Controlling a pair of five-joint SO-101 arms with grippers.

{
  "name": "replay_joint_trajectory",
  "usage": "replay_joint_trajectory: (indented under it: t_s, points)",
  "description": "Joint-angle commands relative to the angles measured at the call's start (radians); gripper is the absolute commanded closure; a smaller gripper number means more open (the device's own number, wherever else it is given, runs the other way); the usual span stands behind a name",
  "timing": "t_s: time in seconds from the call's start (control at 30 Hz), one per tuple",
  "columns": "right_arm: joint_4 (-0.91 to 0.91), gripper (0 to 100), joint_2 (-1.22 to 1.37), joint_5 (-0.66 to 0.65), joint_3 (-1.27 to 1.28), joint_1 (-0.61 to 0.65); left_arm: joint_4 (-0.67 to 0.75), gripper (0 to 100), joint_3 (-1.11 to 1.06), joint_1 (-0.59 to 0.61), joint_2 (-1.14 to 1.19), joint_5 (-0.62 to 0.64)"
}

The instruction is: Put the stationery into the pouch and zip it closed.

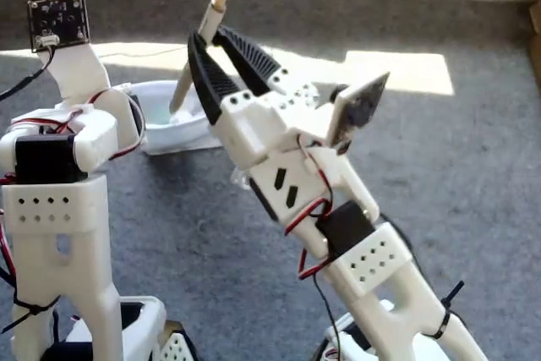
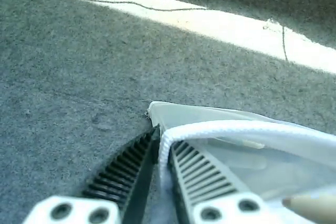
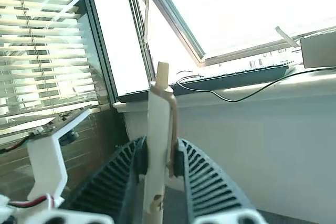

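A pale translucent pouch (image 1: 165,116) lies open on the grey carpet beside the left arm. My left gripper (image 2: 157,132) is shut on the pouch's (image 2: 252,156) white zipper rim at its corner. My right gripper (image 1: 204,40), raised and tilted over the pouch, is shut on a cream pen (image 1: 196,48). The pen slants, its lower end down inside the pouch opening and its top end up. In the right wrist view the pen (image 3: 159,108) stands between the right gripper's (image 3: 157,148) black ribbed fingers. The pen's end (image 2: 315,208) also shows inside the pouch.
Grey carpet (image 1: 439,158) spreads all around, with a sunlit strip (image 1: 397,72) behind the pouch. A thin cable (image 2: 131,3) lies on the floor beyond it. The left arm's upright body (image 1: 59,209) stands close beside the right arm (image 1: 338,226).
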State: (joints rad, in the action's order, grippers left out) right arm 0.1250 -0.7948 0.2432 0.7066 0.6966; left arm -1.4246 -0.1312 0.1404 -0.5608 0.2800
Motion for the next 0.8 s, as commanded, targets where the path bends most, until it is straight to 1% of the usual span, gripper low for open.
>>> replay_joint_trajectory:
  t_s: [0.0,0.17,0.57,0.6,0.77]
  points:
    - [0.171,99.2,-0.036,0.002,0.058,-0.044,-0.003,99,0.036,0.012,-0.005,-0.008]
    - [0.259,99.2,-0.036,0.002,0.136,-0.053,-0.003,99,0.036,0.012,-0.005,-0.008]
    - [0.263,99.2,-0.035,0.012,0.271,-0.05,-0.003,99,0.036,0.012,-0.005,-0.008]
    - [0.265,99.2,-0.035,0.02,0.282,-0.047,-0.003,99,0.036,0.012,-0.005,-0.008]
    - [0.265,99.2,-0.036,0.144,0.295,-0.022,-0.003,99,0.036,0.012,-0.005,-0.008]
